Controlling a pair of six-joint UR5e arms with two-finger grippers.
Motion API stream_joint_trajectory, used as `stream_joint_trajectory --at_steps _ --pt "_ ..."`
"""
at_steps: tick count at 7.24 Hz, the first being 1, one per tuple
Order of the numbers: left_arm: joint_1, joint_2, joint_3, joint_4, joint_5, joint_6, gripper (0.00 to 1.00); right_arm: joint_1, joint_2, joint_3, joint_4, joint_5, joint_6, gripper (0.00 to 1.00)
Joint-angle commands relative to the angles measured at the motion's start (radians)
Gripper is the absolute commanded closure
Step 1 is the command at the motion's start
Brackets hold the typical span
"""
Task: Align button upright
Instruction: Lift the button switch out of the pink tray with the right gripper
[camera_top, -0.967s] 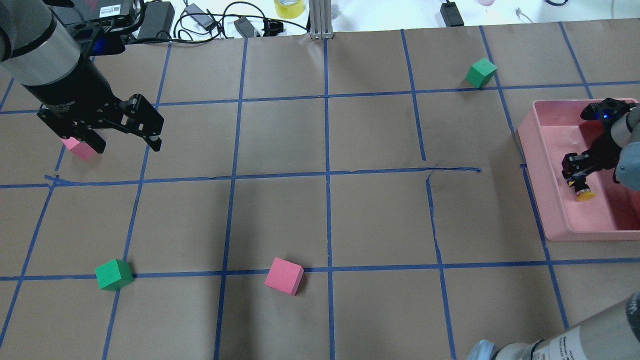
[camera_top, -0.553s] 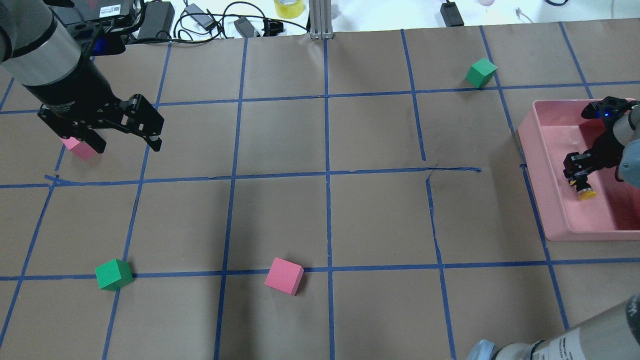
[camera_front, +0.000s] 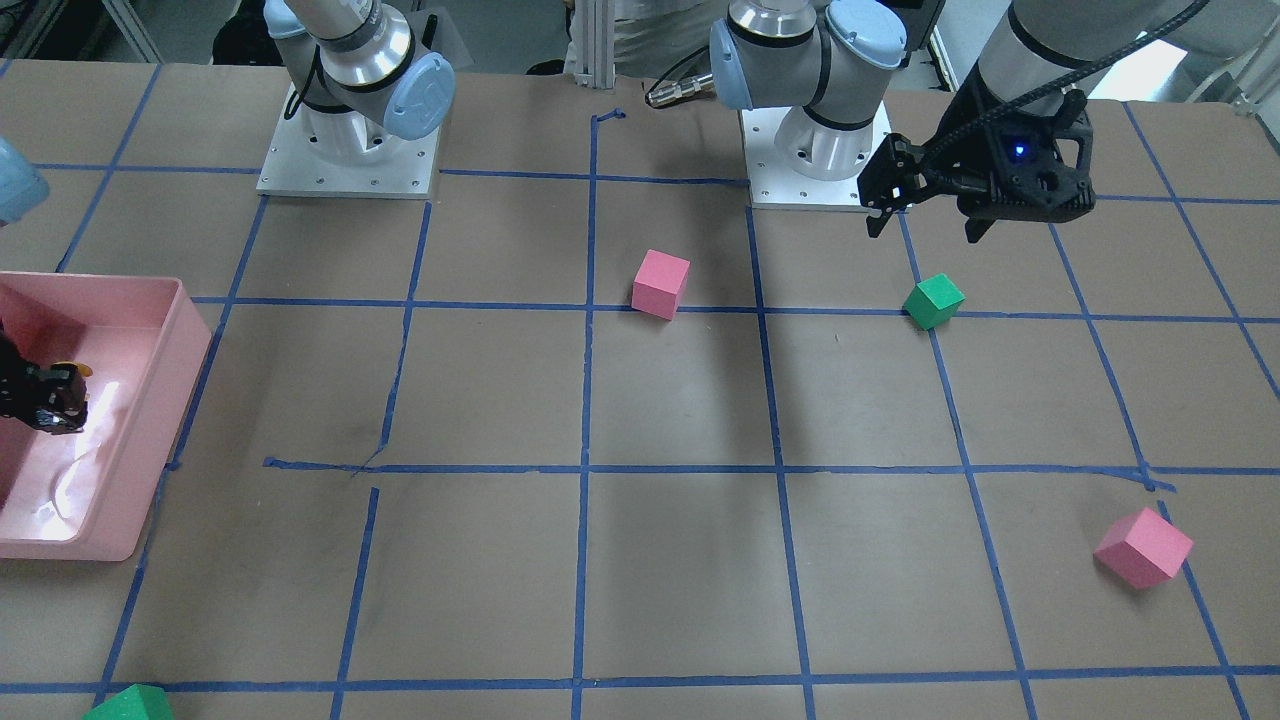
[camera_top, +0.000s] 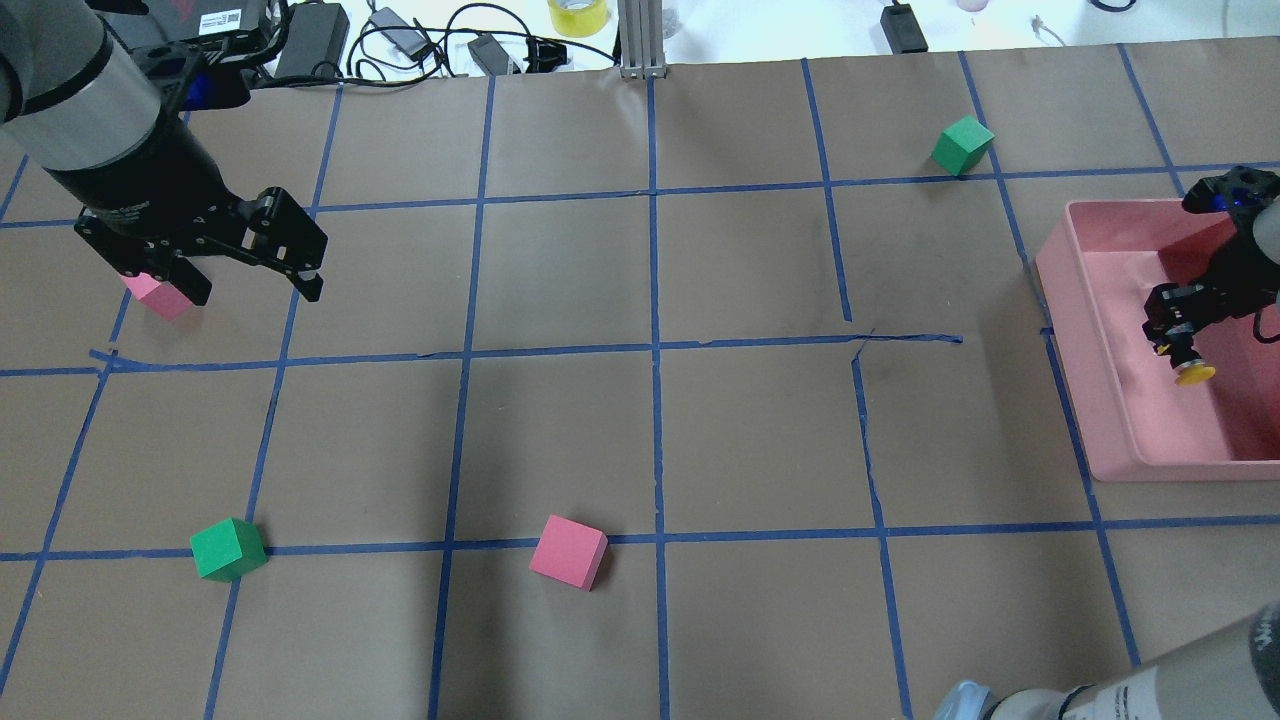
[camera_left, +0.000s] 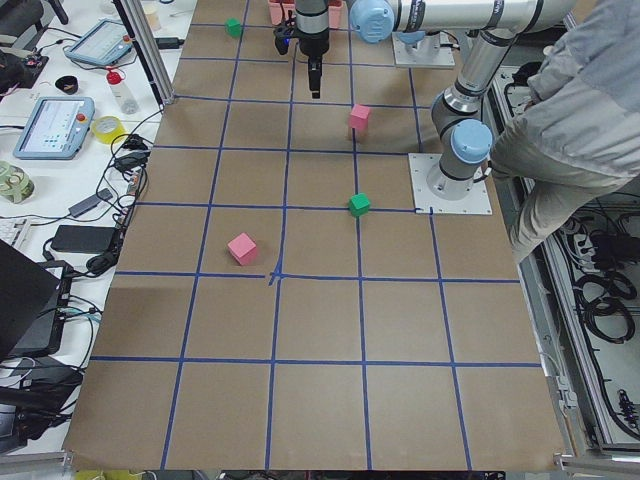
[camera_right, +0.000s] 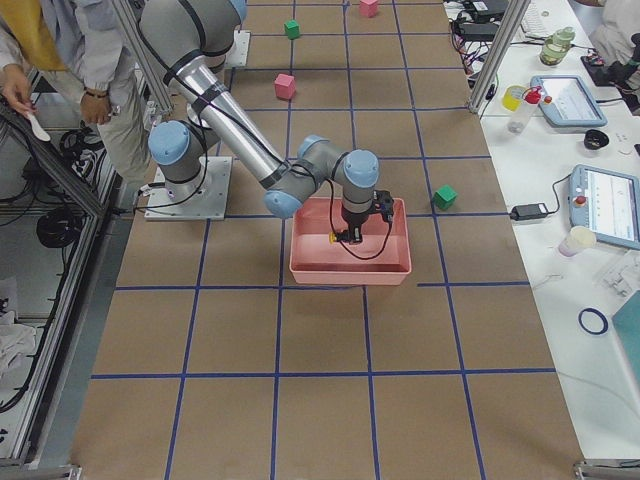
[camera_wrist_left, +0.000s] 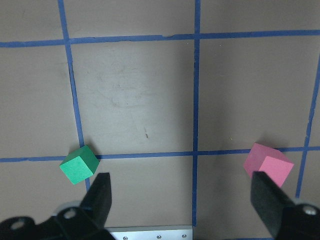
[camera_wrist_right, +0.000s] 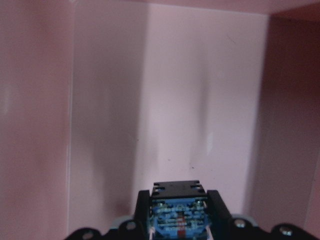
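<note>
Button (camera_top: 1192, 371), mostly hidden, clamped in right claw (camera_top: 1180, 346) within pink bin (camera_top: 1180, 470); left claw (camera_top: 258, 291) spread, empty.

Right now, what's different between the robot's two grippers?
The left gripper is open and holds nothing; the right gripper is shut on the button. The left gripper hangs above the table, out in the open; the right gripper reaches down inside the pink bin. Both are black, with two fingers each.
</note>
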Motion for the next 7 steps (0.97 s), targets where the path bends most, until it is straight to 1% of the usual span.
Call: stream_joint_trajectory --at_steps 1,2,3,4,7 --pt "0.001 0.0 -0.001 0.0 0.0 0.0 0.0 0.054 -0.069 -0.063 0.118 0.002 0.026 1.0" --pt "0.001 0.0 0.001 0.002 0.0 -0.001 0.0 0.109 -0.093 -0.1 0.146 -0.002 0.077 1.0" --pt "0.001 0.001 -0.001 0.0 0.0 0.0 0.0 0.195 -0.1 -0.129 0.157 -0.007 0.183 1.0" --pt "0.001 0.002 -0.001 0.0 0.0 0.0 0.0 0.287 -0.1 -0.139 0.157 -0.013 0.29 1.0" --pt "0.002 0.0 -0.001 0.0 0.0 0.0 0.0 0.598 -0.075 -0.139 0.148 -0.025 0.742 1.0"
